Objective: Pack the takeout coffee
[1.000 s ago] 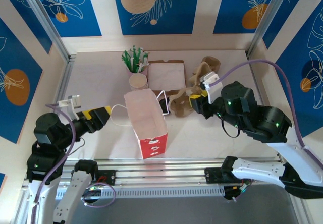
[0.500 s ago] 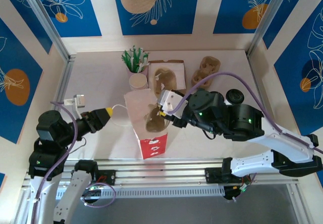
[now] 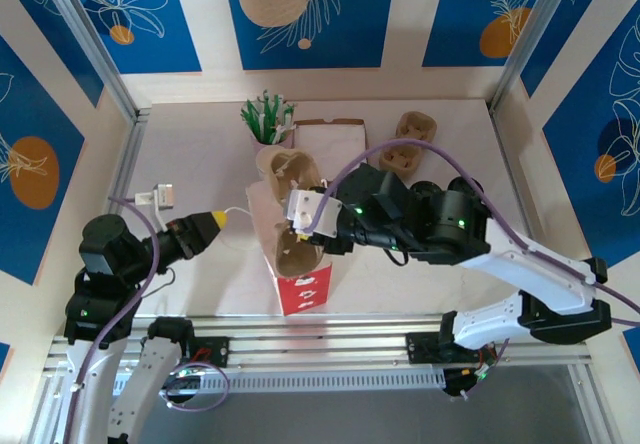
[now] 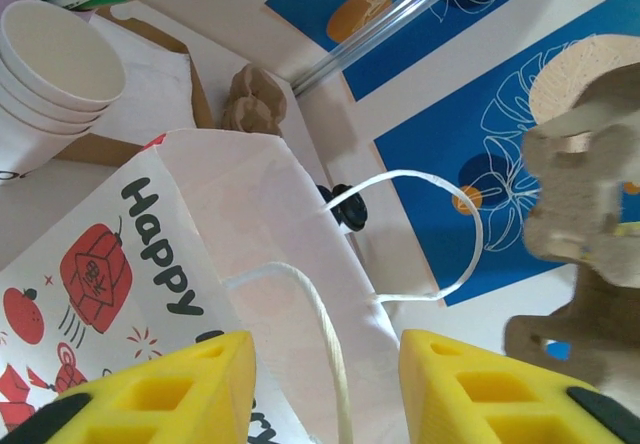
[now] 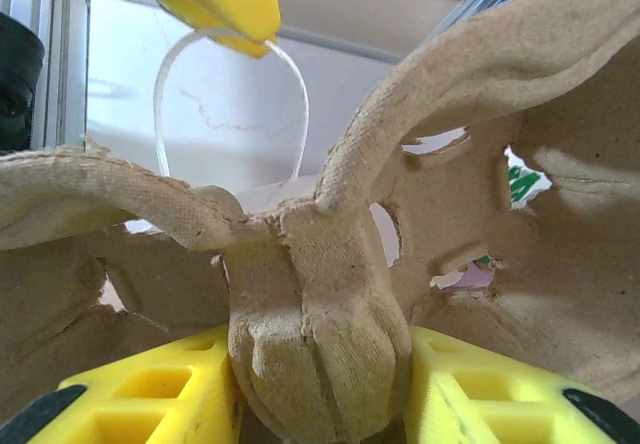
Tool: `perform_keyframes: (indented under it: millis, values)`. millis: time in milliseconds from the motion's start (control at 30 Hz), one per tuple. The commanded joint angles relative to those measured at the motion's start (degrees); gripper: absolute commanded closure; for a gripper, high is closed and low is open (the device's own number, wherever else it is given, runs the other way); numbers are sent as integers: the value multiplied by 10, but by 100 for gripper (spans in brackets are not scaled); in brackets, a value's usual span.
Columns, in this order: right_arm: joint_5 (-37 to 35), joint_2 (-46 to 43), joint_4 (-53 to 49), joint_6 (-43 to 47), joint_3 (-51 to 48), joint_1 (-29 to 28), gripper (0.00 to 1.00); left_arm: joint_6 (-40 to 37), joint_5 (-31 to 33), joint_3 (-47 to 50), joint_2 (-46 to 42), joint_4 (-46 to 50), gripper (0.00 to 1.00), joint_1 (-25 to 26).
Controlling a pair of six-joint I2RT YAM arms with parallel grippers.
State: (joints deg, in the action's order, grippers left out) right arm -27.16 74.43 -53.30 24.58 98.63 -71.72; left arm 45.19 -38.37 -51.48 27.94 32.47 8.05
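The red-and-white paper bag [image 3: 303, 289] [image 4: 250, 194] stands open at the table's front centre. My right gripper [image 3: 292, 226] [image 5: 320, 364] is shut on the middle post of a brown cup carrier [image 3: 287, 169] [image 5: 320, 294] [image 4: 585, 164] and holds it over the bag's mouth. My left gripper [image 3: 215, 222] [image 4: 325, 364] sits at the bag's left side. Its yellow fingers [image 4: 200, 379] stand apart, with the white cord handle [image 4: 320, 309] running between them untouched. A small black lid [image 4: 345, 209] peeks past the bag's far rim. I cannot tell whether it belongs to the takeout coffee.
A stack of lidless white cups [image 4: 50, 74] and green stirrers [image 3: 265, 119] stand behind the bag. A brown-edged box of napkins [image 3: 330, 134] is beside them. One spare carrier lies at the back right. Metal frame posts border both sides.
My right arm has swung the carrier from the table's right side leftward to over the bag's mouth. My left gripper's jaws have narrowed around the cord handle.
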Motion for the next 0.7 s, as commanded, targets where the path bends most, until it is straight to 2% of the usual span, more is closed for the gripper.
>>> perform_keyframes:
  millis: [0, 667]
  values:
    - [33, 18, -45, 10, 24, 25, 57, 4, -17, 4, 4, -20, 65, 5]
    - [80, 178, -207, 59, 173, 64, 58, 5, -22, 15, 23, -39, 92, 6]
